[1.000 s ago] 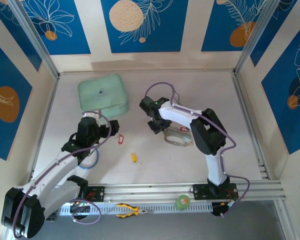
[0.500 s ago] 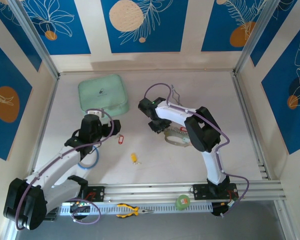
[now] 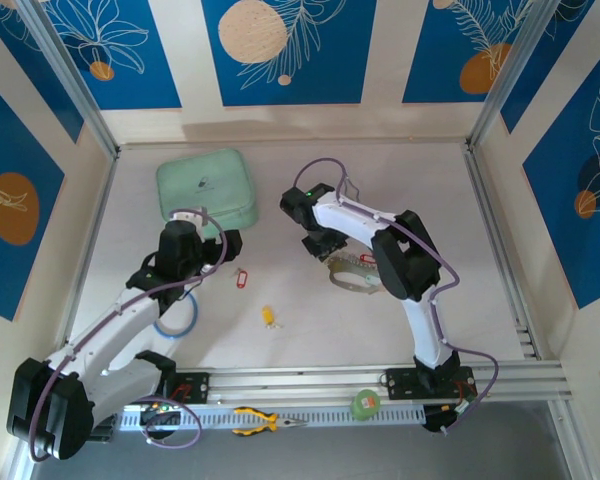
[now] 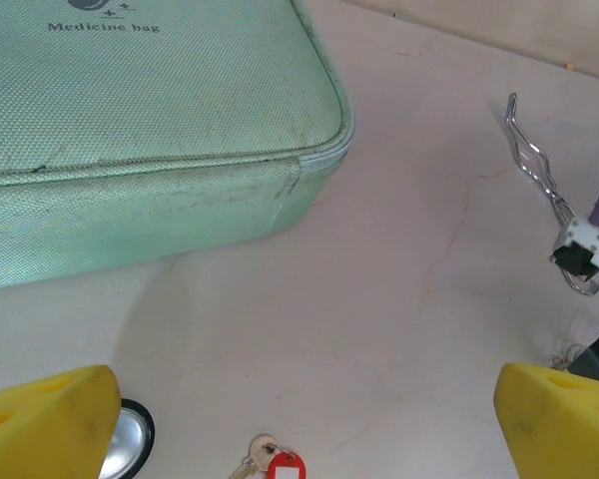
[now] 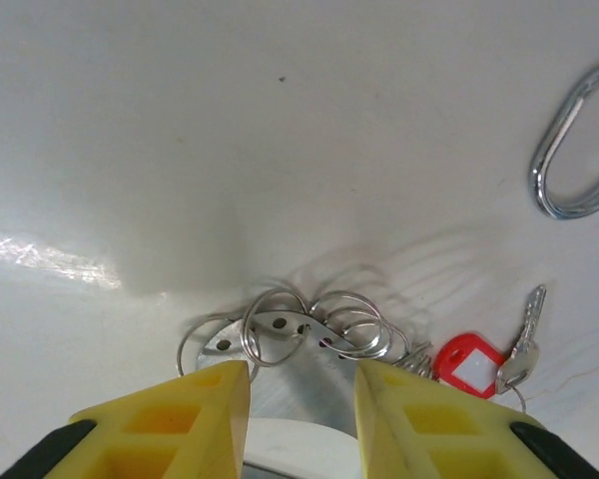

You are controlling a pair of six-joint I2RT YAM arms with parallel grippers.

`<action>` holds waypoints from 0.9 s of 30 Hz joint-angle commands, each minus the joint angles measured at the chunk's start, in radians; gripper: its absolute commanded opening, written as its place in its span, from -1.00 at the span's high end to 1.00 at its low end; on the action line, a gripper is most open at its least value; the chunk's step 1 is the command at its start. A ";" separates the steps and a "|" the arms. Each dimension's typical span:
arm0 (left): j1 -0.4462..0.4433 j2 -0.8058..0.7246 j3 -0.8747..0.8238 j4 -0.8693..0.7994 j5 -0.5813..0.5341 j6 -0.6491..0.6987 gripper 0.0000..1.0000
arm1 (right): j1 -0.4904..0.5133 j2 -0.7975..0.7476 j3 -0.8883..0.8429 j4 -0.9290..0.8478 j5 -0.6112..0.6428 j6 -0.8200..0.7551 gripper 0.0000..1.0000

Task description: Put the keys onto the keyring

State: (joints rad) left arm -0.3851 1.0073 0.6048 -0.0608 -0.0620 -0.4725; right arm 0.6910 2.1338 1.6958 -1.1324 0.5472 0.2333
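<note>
Now, left gripper: fingers wide apart (nothing held), beside 1 red-tagged key, left of centre
right gripper: fingers apart above split rings
keyring: lying flat, right of centre

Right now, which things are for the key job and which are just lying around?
For the job: red-tag key, second red-tag key, yellow-tag key, keyring.
Lying around: green bag, pliers, blue ring, tongs.
</note>
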 commanded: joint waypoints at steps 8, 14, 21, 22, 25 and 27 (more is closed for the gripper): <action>-0.010 -0.006 -0.046 0.151 -0.012 -0.015 -0.92 | 0.029 0.039 0.033 -0.069 -0.103 0.004 0.24; -0.011 0.001 -0.050 0.164 -0.039 -0.009 -0.94 | 0.050 0.061 0.052 -0.091 -0.031 0.016 0.28; -0.012 0.014 -0.033 0.171 -0.061 0.012 -0.95 | 0.043 0.077 0.076 -0.104 0.020 0.023 0.33; -0.011 0.017 -0.031 0.174 -0.059 0.011 -0.95 | 0.042 0.080 0.083 -0.105 0.021 0.023 0.33; -0.012 0.023 -0.027 0.177 -0.057 0.011 -0.95 | 0.039 0.094 0.105 -0.109 0.018 0.019 0.33; -0.011 0.027 -0.025 0.179 -0.056 0.011 -0.95 | 0.037 0.103 0.122 -0.113 0.013 0.015 0.33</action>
State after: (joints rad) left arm -0.3897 1.0275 0.5598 0.0891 -0.1059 -0.4702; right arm 0.7330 2.2166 1.7821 -1.2098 0.5518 0.2371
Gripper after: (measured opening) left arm 0.975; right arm 0.335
